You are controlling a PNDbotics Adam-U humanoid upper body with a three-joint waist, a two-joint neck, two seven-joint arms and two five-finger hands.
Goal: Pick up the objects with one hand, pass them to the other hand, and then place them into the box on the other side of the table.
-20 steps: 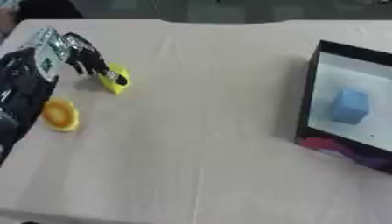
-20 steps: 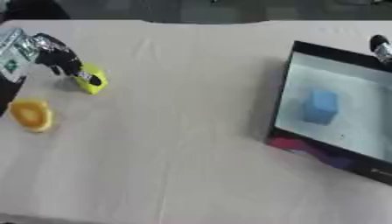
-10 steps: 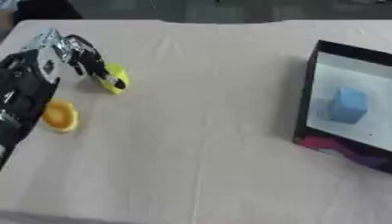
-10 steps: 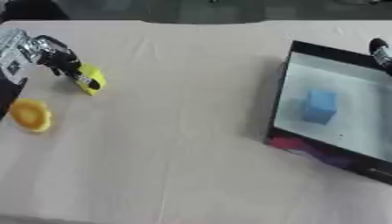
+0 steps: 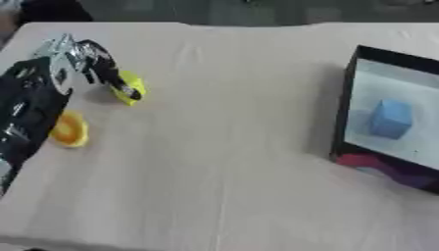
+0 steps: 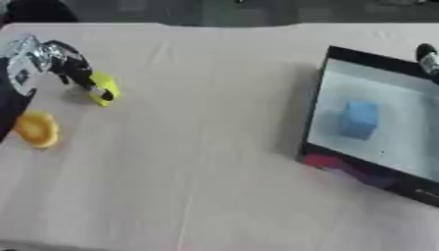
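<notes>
At the left edge of the cloth-covered counter (image 5: pixel 223 147), the left robot hand (image 5: pixel 85 66) reaches in from the side with its dark fingers (image 5: pixel 116 83) curled onto a small yellow-green object (image 5: pixel 130 87), which lies at the fingertips on the side toward the counter's middle; whether it is lifted clear of the cloth cannot be told. A second piece, an orange rounded object (image 5: pixel 68 130), sits just beside the left forearm, nearer the robot and untouched. The black-walled box (image 6: pixel 322 105) stands well apart on the right side, a blue cube (image 6: pixel 358 120) already resting on its pale floor. Only a dark tip of the right robot hand (image 6: pixel 427 58) shows at the box's far corner, and its fingers cannot be read. The left arm is plainly the nearer one to both loose pieces, so the handover across the counter looks to be ahead.
</notes>
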